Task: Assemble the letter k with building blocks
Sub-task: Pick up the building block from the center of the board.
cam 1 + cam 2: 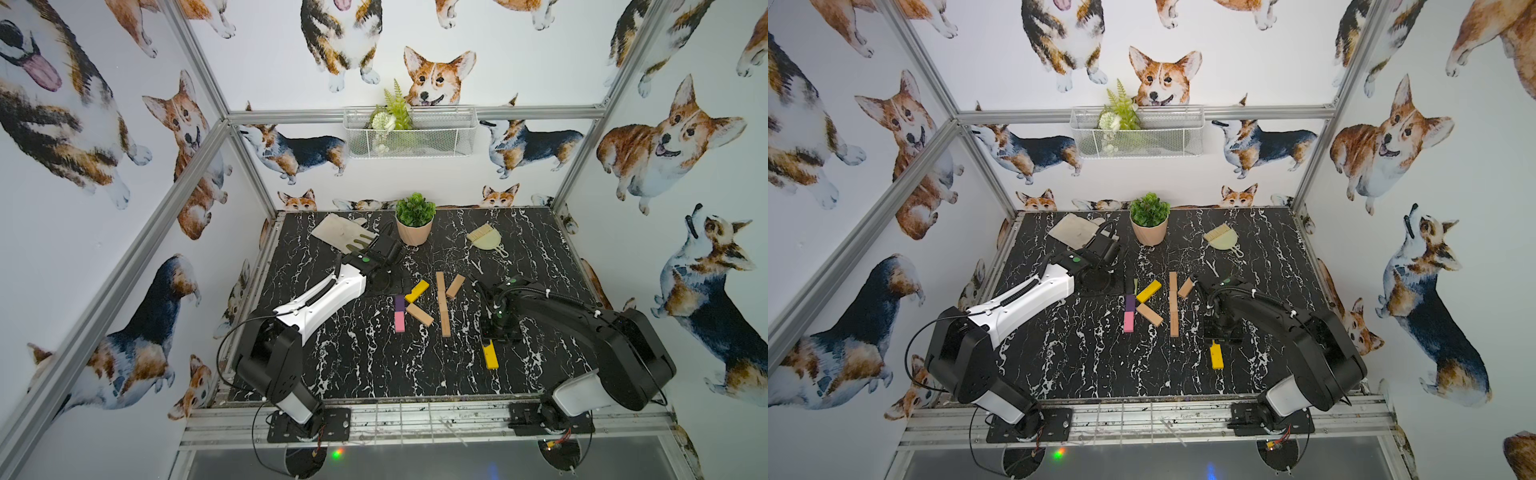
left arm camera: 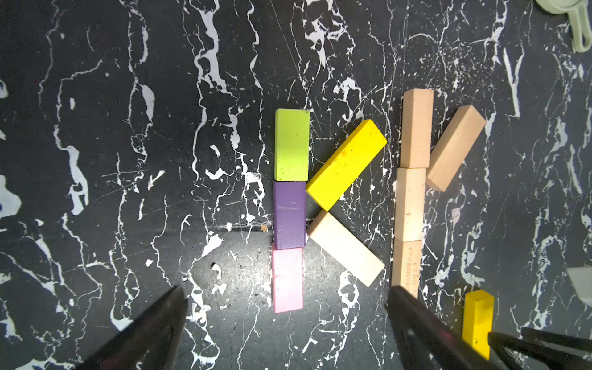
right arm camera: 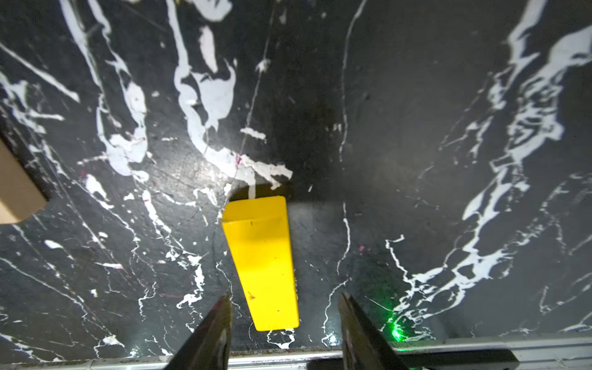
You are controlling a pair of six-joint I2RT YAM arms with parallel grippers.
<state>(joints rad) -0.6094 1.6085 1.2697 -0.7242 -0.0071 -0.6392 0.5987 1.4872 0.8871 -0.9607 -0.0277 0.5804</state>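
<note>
Right wrist view looks down from the bent right arm [image 1: 582, 316] onto the black marbled tabletop [image 3: 416, 128], ringed by corgi wallpaper [image 1: 436, 75] in a top view. Right hand [image 3: 285, 296] hangs with jaws parted astride a loose yellow block [image 3: 261, 256], clear of it. Left hand [image 2: 287, 288] gapes wide and empty over the coloured K of blocks [image 2: 290, 214].

A yellow block [image 3: 262, 262] sits between the black right fingers [image 3: 211, 333] on a black, white-veined counter [image 3: 416, 128]. Ahead of the left fingers [image 2: 150, 336]: green bar [image 2: 292, 144], purple bar [image 2: 290, 214], pink bar [image 2: 287, 278].
</note>
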